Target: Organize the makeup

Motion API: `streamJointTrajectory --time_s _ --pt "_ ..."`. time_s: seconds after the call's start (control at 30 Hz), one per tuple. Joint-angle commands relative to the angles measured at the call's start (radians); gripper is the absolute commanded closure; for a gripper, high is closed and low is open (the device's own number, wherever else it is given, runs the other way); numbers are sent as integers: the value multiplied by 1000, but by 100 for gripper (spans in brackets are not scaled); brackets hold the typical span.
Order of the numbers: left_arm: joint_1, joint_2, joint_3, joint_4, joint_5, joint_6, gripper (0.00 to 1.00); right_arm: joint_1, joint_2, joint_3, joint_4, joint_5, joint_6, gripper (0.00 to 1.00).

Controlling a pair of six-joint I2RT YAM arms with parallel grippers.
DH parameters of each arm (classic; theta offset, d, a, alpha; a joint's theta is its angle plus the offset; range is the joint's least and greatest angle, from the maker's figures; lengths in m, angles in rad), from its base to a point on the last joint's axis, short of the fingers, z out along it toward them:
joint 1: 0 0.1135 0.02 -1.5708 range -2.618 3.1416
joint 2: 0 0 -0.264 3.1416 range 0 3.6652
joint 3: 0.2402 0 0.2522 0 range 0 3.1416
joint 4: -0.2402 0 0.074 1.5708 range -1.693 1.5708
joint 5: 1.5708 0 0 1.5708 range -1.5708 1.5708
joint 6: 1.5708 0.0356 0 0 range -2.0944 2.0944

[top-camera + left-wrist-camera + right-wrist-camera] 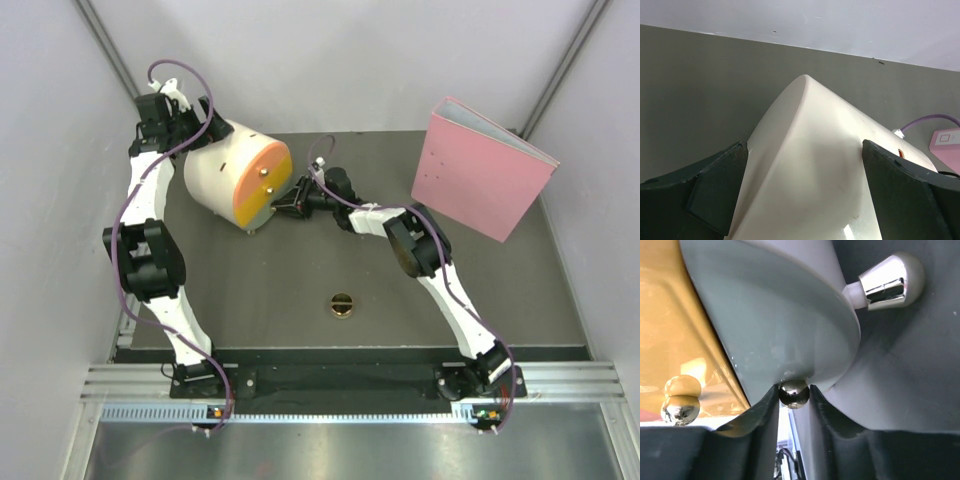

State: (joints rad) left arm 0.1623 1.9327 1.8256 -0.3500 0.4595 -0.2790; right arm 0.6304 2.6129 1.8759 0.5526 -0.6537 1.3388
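Of the makeup, only a round gold compact (342,303) shows, lying flat on the dark table between the two arms; no other makeup is in view. A cream cylindrical drawer box (225,165) with an orange front (262,185) lies at the back left. My left gripper (190,125) stands wide open astride the back of the box (810,190), a finger on either side. My right gripper (285,205) is at the box front. Its fingertips (769,400) press both sides of a small shiny drawer knob (794,393).
A pink binder (480,180) stands open at the back right. A second shiny knob (681,400) sits on the orange front, and a chrome foot (890,282) juts from the box's underside. Grey walls close in on three sides.
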Motion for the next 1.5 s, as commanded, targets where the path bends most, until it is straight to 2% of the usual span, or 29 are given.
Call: streamJointTrajectory --time_s 0.0,0.17,0.37,0.63,0.93,1.27,1.4,1.47 --pt "-18 -9 -45 -155 5 43 1 15 22 51 29 11 11 80" --pt "-18 -9 -45 -155 4 43 1 15 7 16 50 5 16 92" --pt "-20 -8 -45 -156 5 40 1 3 -46 -84 86 -15 11 96" --pt "-17 -11 -43 -156 4 38 1 -28 -149 -248 139 -41 -9 97" --pt "-18 -9 -40 -159 1 41 1 -46 -226 -340 165 -76 -29 98" --pt "-17 -9 -38 -162 -4 41 1 -83 -350 -515 150 -115 -98 99" --pt "-18 -8 -38 -162 -4 43 1 -95 -375 -560 126 -126 -133 97" --pt "-17 -9 -38 -164 -2 46 1 -98 -375 -557 113 -132 -150 92"
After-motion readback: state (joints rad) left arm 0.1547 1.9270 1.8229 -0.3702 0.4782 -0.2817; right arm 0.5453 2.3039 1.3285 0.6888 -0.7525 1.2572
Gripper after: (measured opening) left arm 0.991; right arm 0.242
